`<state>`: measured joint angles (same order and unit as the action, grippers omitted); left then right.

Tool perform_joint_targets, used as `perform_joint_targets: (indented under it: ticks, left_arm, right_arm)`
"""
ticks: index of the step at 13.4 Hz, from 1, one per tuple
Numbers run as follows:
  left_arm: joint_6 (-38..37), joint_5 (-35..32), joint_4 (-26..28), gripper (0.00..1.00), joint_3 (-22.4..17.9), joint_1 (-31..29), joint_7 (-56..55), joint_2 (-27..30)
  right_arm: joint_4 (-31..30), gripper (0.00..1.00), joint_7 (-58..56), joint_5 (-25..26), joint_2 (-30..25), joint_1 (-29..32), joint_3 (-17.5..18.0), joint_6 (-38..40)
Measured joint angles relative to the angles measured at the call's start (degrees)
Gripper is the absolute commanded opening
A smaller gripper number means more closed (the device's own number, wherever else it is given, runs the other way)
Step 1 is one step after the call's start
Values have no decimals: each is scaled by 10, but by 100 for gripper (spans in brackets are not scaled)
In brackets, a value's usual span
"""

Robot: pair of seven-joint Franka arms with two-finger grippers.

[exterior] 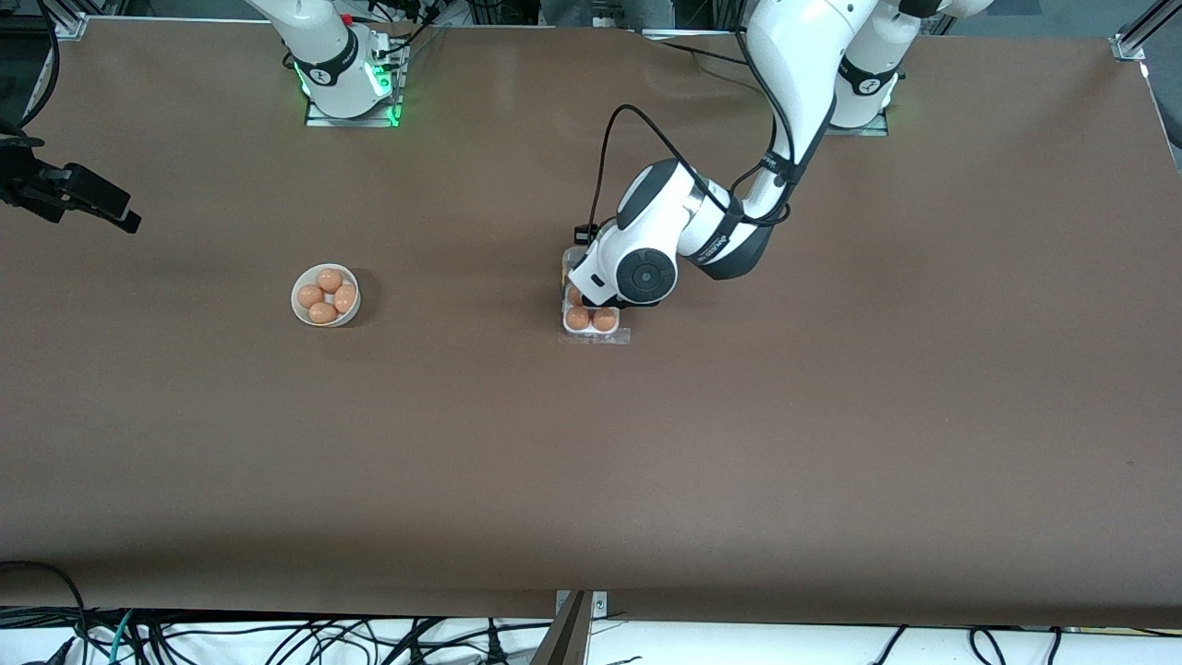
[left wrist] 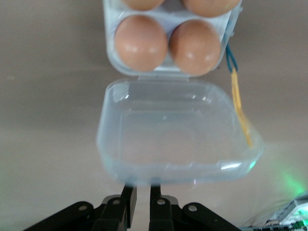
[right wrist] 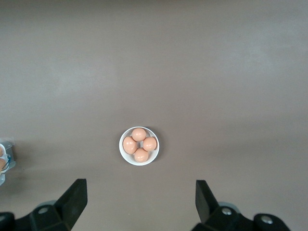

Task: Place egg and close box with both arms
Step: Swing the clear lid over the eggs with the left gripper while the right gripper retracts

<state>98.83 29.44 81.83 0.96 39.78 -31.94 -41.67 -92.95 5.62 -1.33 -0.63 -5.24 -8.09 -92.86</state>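
The clear box (exterior: 592, 330) lies mid-table with brown eggs (exterior: 591, 319) in its cells. In the left wrist view the box (left wrist: 111, 57) shows an egg (left wrist: 141, 42) in every cell in sight, and its lid (left wrist: 178, 139) is open and tilted up off the table. My left gripper (left wrist: 143, 188) is at the lid's free edge, fingers nearly together. In the front view the left arm's wrist (exterior: 637, 268) hides it. My right gripper (right wrist: 139, 192) is open and empty, high over the table toward the right arm's end (exterior: 111, 211).
A round white bowl (exterior: 299, 308) holding several brown eggs stands toward the right arm's end; the bowl (right wrist: 122, 151) also shows in the right wrist view. A yellow and blue band (left wrist: 238, 106) hangs by the box's side. Brown tabletop (exterior: 591, 480) lies all around.
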Motion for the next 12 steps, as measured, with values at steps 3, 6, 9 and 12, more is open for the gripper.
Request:
perform_joint_targets:
  ticks: [3, 6, 9, 12]
  left_arm:
    - [39, 0, -10, 25, -7, -1, 0, -3]
    - [49, 0, -51, 38, -36, -6, -1, -2]
    - [47, 0, -78, 64, -88, -10, -6, 5]
    - [46, -33, -95, 95, -151, -12, -6, 27]
  right_arm:
    - [1, 100, 0, 0, 16, 0, 1, -16]
    - [2, 100, 0, 0, 24, 0, 2, -22]
    - [4, 100, 0, 0, 24, 0, 3, -22]
    - [4, 100, 0, 0, 24, 0, 3, -22]
